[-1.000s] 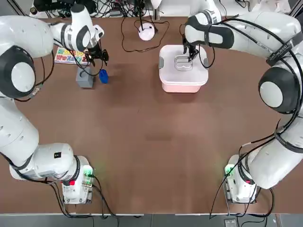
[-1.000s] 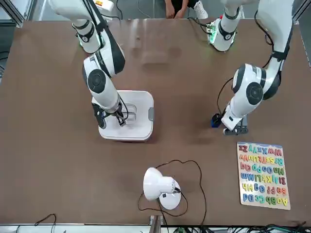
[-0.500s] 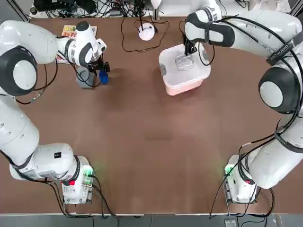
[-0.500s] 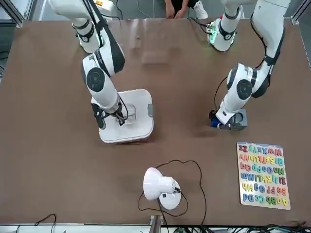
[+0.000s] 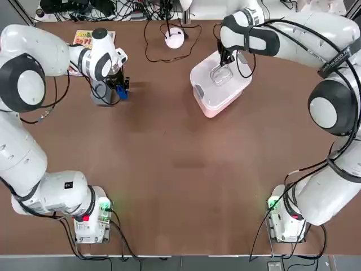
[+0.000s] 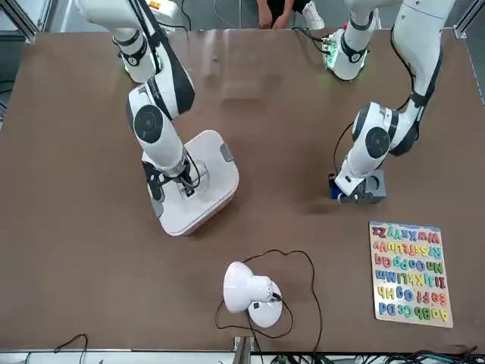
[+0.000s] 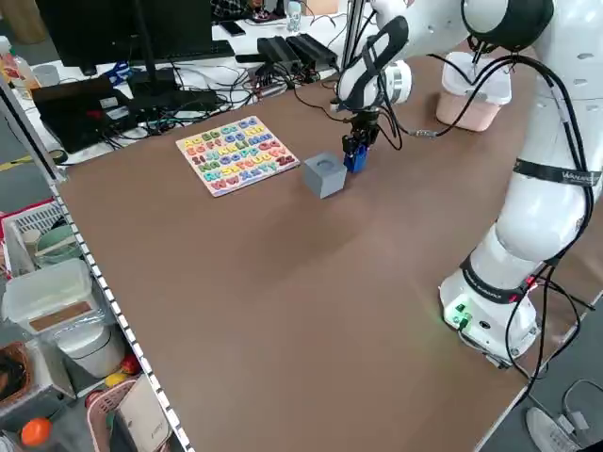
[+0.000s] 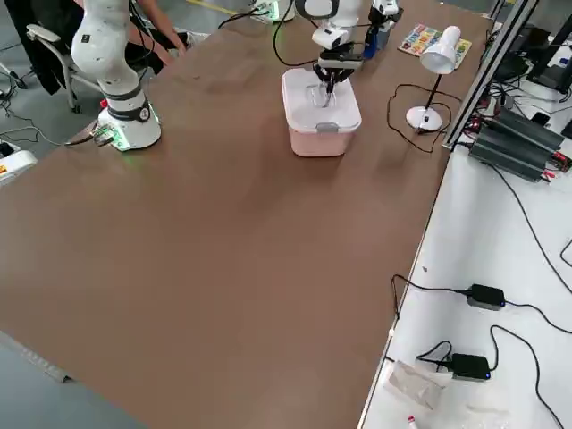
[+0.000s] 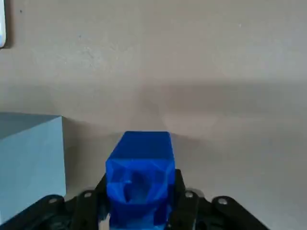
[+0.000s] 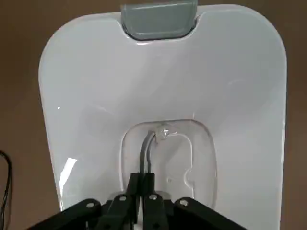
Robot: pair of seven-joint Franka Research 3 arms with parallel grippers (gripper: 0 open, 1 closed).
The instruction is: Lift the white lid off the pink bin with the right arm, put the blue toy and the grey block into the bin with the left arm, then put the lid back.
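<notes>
- The white lid sits on the pink bin at the far side of the table; in the top view lid and bin appear tilted together, so the lid has probably not come free of the rim
- The right gripper is pinched fully closed on the translucent handle in the lid's recess; this central handle is the correct hold, as the lid is broad, thin and likely light
- The two grey clips at the lid edges may bind; thin bin walls will flex and can lift with the lid
- The blue toy lies on the table just beside the grey block, well apart from the bin
- The left gripper has its fingers narrowed around the toy's flanks; firm contact cannot be confirmed
- The toy is small, hard, smooth plastic and likely slippery: grip across its flat sides, low on the body
- The block is stiff and light; take it across two opposite faces, not at the hole
</notes>
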